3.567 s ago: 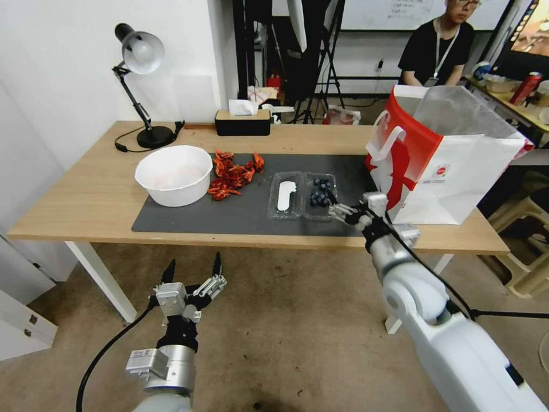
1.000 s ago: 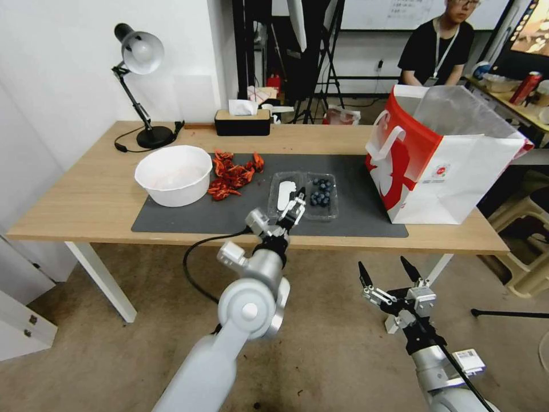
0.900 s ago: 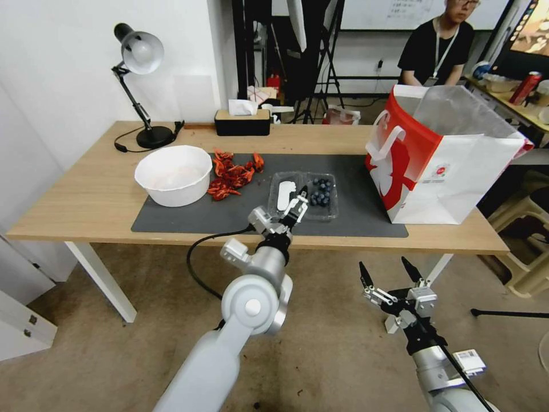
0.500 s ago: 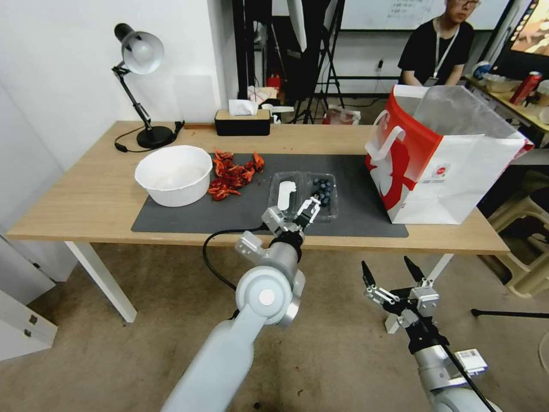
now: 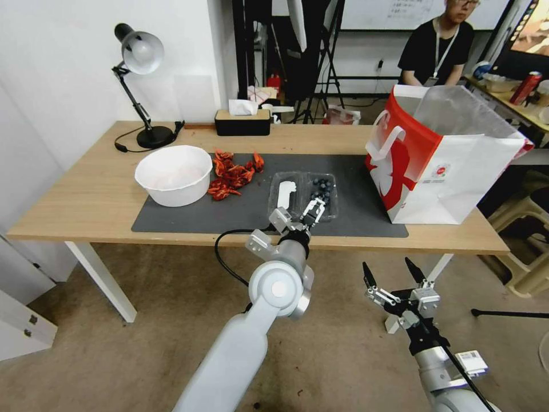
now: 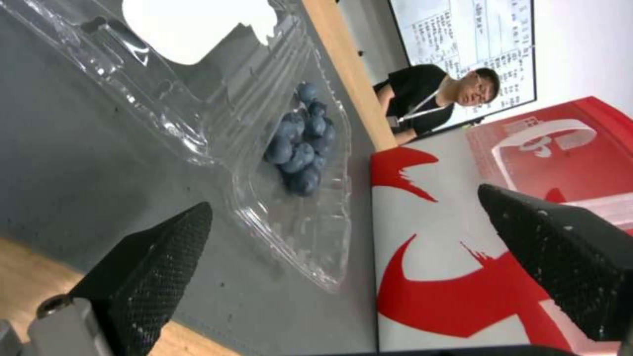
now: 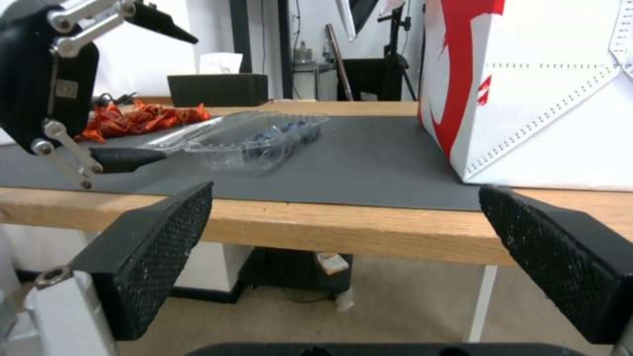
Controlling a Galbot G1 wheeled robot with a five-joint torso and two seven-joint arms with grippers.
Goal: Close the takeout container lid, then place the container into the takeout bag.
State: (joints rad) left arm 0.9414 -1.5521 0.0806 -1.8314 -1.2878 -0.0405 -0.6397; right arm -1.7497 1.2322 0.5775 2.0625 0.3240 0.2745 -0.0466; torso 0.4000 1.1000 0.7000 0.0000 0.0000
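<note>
Takeout container (image 5: 303,195), thin clear plastic, lies unfolded on my grey mat (image 5: 240,209); left gripper (image 5: 309,213) spread above it, right gripper (image 5: 394,273) spread too, parked low.

One clear plastic hinged clamshell container (image 5: 303,195); one red-and-white paper carrier bag (image 5: 443,157); one large white bowl (image 5: 173,174); one black desk lamp (image 5: 139,80); two grippers.

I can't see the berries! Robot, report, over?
Left gripper open at clear plastic blueberry box, lid flat open. Right gripper open, parked low. Nothing blocking red-and-white paper bag.
</note>
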